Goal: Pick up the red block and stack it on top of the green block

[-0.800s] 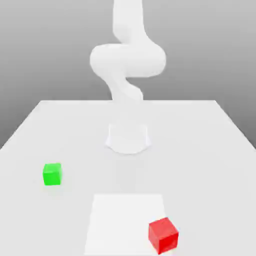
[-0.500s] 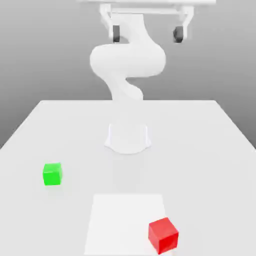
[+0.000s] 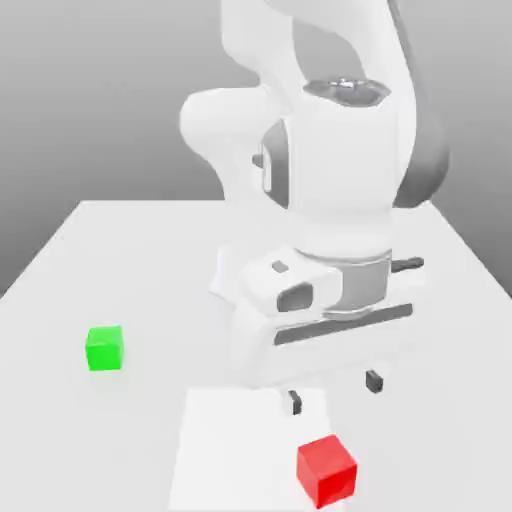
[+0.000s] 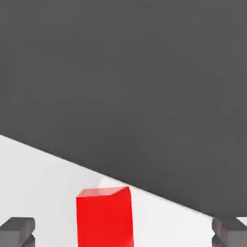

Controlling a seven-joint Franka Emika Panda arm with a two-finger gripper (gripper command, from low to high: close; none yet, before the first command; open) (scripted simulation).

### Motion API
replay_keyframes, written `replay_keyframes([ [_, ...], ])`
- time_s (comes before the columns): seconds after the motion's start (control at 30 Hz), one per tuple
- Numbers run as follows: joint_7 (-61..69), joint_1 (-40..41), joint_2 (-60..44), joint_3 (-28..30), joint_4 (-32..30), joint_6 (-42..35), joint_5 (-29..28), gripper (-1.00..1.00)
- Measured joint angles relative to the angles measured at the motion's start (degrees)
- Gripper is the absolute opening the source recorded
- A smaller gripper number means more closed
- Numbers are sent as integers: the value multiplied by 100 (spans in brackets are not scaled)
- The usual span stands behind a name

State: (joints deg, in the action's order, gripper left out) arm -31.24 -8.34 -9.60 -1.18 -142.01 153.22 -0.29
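The red block [image 3: 327, 470] lies near the table's front edge, right of centre in the exterior view, on a paler square patch [image 3: 230, 440]. The green block [image 3: 104, 348] rests alone on the exterior view's left. My gripper [image 3: 334, 392] hangs open just above and behind the red block, its two dark fingertips [image 3: 294, 402] spread wide with nothing between them. In the hand view the red block [image 4: 103, 216] appears between the two dark fingertips [image 4: 17, 230], not touched by either.
The white table [image 3: 120, 250] stretches back to the arm's round base [image 3: 232, 285]. The bulky white arm towers over the table's middle. A grey backdrop lies beyond the far edge.
The hand has come down from high above the table to just over the red block. Both blocks stay where they were.
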Motion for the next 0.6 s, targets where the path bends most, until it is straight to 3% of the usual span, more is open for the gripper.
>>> replay_keyframes([
  [0.17, 1, -39, -1038, 24, 95, 787, -70, 0],
  [0.2, -3, -44, -1185, 30, 116, 909, -76, -100],
  [0.43, -10, -41, -1191, 26, 117, 911, -85, -100],
  [0.6, -7, 17, -298, 10, -40, 176, -47, -100],
])
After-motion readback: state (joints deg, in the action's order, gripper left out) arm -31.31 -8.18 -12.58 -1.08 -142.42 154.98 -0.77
